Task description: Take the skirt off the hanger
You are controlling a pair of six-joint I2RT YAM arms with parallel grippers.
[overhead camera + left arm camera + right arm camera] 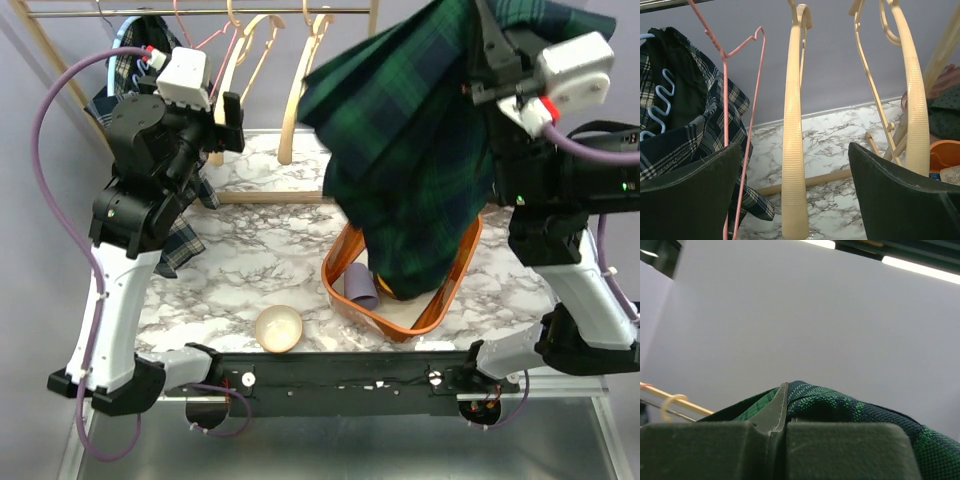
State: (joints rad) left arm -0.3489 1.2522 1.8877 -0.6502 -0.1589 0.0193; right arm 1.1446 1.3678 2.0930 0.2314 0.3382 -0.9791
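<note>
Skirt (pixel 410 150) up in the air, green tartan, hanging from the right gripper (pixel 780 415), whose fingers are clamped tight on a fold of cloth. It looks clear of any hanger. Its hem hangs above the orange basket (pixel 462 272) toward the table's near right corner. The left gripper (pixel 230 122) gapes wide and empty at the far edge, facing a bare cream hanger (pixel 792 150) on the rack (pixel 200 12), likely the one it came off.
</note>
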